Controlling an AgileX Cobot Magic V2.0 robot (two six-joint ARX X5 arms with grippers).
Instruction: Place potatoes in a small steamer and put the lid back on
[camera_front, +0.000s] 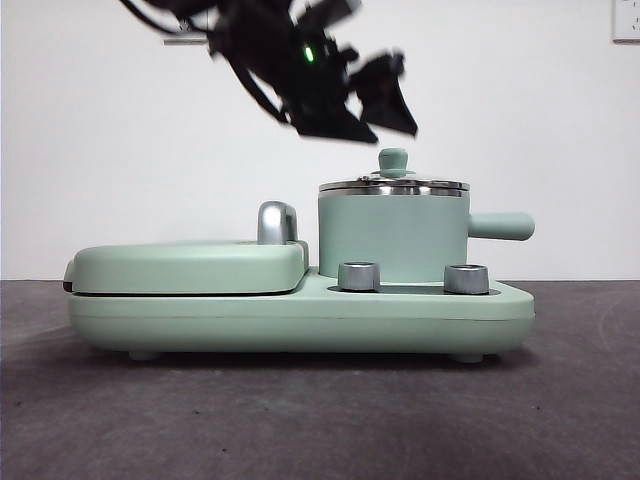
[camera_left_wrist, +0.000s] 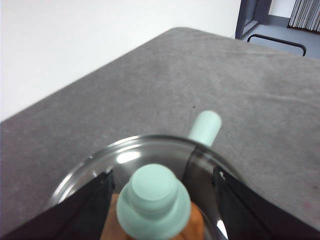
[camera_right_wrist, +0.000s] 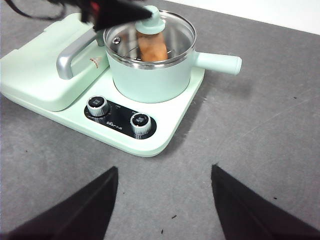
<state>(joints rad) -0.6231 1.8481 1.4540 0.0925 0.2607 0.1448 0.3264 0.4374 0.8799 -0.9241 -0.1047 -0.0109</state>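
Now the lid sits on the small steamer — left end effector spread above.

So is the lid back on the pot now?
Yes: the lid sits level on the pot rim, potato visible under the glass.

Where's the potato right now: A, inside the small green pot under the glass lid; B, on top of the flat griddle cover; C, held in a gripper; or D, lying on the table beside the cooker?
A: the right wrist view shows the orange-brown potato through the glass lid, which sits on the small green pot; both grippers are open and empty.
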